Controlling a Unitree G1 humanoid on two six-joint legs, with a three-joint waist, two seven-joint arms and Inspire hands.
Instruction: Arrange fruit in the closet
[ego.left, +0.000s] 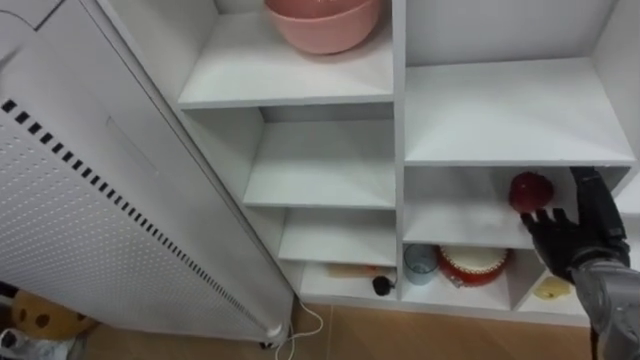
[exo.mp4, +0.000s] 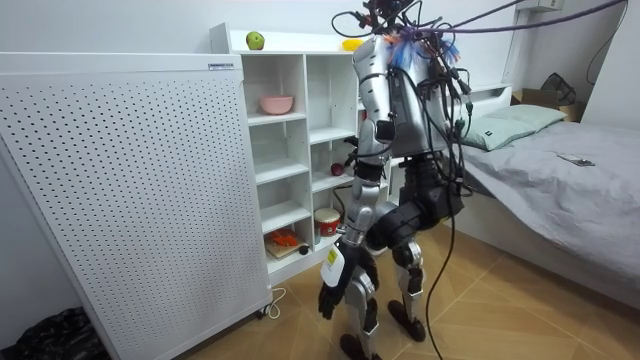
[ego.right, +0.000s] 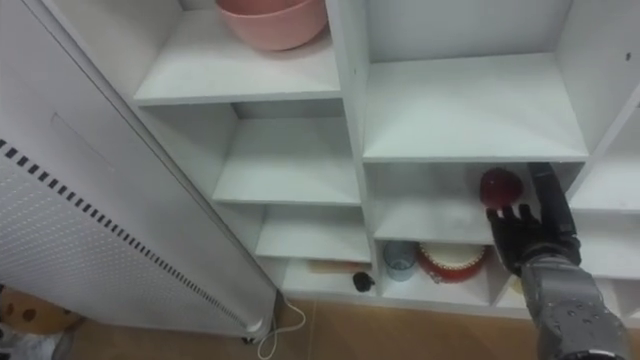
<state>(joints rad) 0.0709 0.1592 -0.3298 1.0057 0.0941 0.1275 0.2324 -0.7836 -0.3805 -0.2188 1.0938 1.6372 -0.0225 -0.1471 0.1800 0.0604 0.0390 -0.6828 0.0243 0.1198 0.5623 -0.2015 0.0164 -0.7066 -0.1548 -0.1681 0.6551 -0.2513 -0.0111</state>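
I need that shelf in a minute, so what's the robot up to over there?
The robot stands at the white closet with its right hand reaching into a compartment of the right column. Its fingers are spread against a red apple there, not clearly closed round it. Its left hand hangs by its leg. A pink bowl sits higher up in the left column.

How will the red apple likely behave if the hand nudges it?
The red apple looks round and seems to sit on a flat shelf, so a nudge from the right hand would probably roll it. Its skin seems smooth and shiny, so the fingers may slip on it. It looks firm, unlikely to squash.
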